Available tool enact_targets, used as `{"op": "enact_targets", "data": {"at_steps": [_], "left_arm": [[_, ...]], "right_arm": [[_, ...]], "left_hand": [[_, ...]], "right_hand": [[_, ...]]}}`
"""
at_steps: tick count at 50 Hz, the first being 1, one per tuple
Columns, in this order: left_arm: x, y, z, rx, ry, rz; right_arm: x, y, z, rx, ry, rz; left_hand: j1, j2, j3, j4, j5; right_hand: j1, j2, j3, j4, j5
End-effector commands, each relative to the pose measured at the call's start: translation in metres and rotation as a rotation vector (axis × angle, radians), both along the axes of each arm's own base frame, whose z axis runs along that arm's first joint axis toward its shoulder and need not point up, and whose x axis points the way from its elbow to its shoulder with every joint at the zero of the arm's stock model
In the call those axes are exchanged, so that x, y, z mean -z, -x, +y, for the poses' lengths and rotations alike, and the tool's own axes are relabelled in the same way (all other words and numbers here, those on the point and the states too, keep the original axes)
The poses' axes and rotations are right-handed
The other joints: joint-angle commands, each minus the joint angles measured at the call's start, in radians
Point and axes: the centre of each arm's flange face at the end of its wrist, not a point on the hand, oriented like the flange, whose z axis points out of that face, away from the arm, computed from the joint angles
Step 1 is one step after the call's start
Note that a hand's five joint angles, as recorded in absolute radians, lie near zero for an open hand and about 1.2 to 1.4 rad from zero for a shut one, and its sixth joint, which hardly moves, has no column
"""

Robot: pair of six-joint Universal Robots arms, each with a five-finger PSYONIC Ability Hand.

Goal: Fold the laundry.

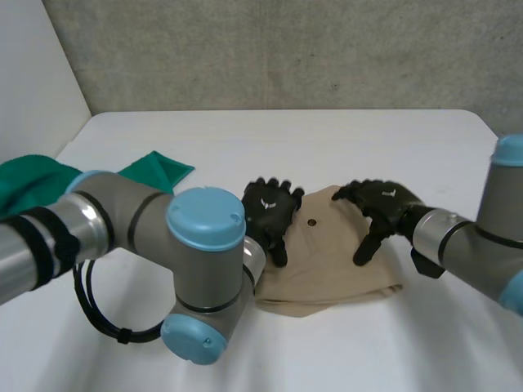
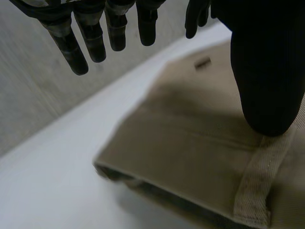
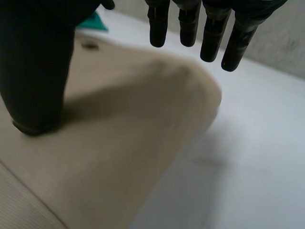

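Your white tabletop (image 1: pixel 327 139) stands against a grey rough wall (image 1: pixel 286 49). The folded beige garment (image 1: pixel 327 269) lies mid-table, with a green cloth (image 1: pixel 159 170) apart to its left. Left hand (image 1: pixel 270 208) and right hand (image 1: pixel 382 202) rest over it, fingers straight, thumbs on the fabric.

head camera's up behind the arms, looking down over the white table (image 1: pixel 343 139) to the grey concrete wall (image 1: pixel 286 49). left wrist camera hugs the black left hand (image 2: pixel 93 43), right wrist camera the black right hand (image 3: pixel 212 38), both close above the folded beige cloth garment (image 1: pixel 327 269) all three share.
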Motion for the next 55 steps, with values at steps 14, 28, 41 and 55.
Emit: {"op": "enact_targets", "data": {"at_steps": [14, 28, 41, 55], "left_arm": [[-0.008, -0.008, -0.006, 0.002, 0.006, -0.074], [-0.132, -0.038, 0.016, 0.156, 0.119, 0.124], [-0.141, -0.063, 0.042, 0.266, -0.046, 0.121], [-0.131, -0.067, 0.042, 0.252, -0.076, 0.108]], "right_arm": [[0.000, 0.008, -0.010, 0.010, 0.133, 0.180], [-0.053, 0.051, 0.007, 0.275, 0.161, -0.103], [0.003, 0.060, 0.047, 0.283, -0.080, -0.071], [0.035, 0.035, 0.040, 0.197, -0.085, -0.086]], "left_hand": [[0.007, -0.004, -0.011, -0.006, -0.022], [0.007, -0.004, -0.011, -0.006, -0.022], [0.001, -0.010, -0.017, -0.012, -0.028], [0.001, -0.010, -0.017, -0.012, -0.028]], "right_hand": [[-0.027, -0.045, -0.040, -0.057, -0.067], [-0.027, -0.045, -0.040, -0.057, -0.067], [-0.027, -0.045, -0.040, -0.057, -0.067], [-0.020, -0.038, -0.033, -0.050, -0.060]]}}
